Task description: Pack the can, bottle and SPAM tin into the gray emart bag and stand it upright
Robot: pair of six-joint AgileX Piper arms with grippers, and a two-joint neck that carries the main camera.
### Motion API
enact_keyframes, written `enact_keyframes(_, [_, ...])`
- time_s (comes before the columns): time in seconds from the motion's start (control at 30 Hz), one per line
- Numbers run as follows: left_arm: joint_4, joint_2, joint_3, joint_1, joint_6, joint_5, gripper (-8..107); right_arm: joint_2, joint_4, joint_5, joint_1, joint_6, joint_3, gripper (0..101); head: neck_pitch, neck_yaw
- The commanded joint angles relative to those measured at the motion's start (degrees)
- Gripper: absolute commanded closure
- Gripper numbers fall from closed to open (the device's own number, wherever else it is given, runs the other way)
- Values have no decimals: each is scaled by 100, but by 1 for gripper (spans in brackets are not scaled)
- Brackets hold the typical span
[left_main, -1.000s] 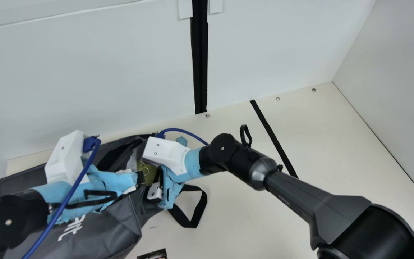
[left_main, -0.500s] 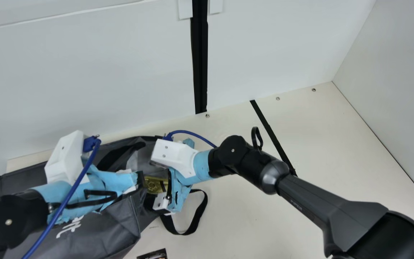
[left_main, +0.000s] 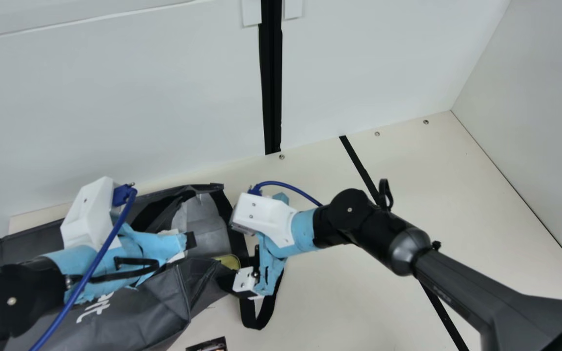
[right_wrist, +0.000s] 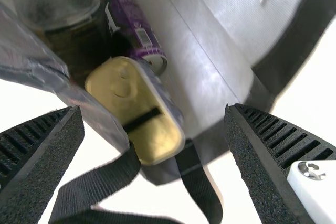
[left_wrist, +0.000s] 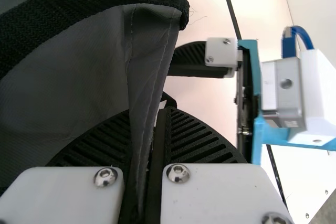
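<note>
Evidently bag-packing: gray emart bag (left_main: 134,317) on its side by the counter's (left_main: 359,292) far edge, toward the left corner. Left end effector (left_main: 190,241) closed on the bag's mouth edge. Right end effector (left_main: 248,281) just outside the mouth, spread wide, holding nothing. Purple can (right_wrist: 123,11), bottle (right_wrist: 65,19) and SPAM tin (right_wrist: 123,85) inside, tin nearest the opening, gold end outward.

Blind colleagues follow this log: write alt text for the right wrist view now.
A gold-ended SPAM tin, a purple can and a clear bottle lie inside the gray emart bag, a black strap beside the tin. In the foreground, the right gripper stands wide open.
</note>
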Motion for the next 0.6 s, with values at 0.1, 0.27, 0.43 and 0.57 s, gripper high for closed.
enact_keyframes(0.1, [0,0,0,0,0,0,107,-257,-39,146,-255,-90,280,6,-121,-14])
enact_keyframes(0.27, [0,0,0,0,0,0,107,-512,-111,318,-532,-116,485,6,-121,-14])
enact_keyframes(0.43, [0,0,0,0,0,0,107,-771,-211,517,-811,-134,654,6,-121,-14])
enact_keyframes(0.57, [0,0,0,0,0,0,107,-971,-293,683,-1037,-147,766,6,-121,-14])
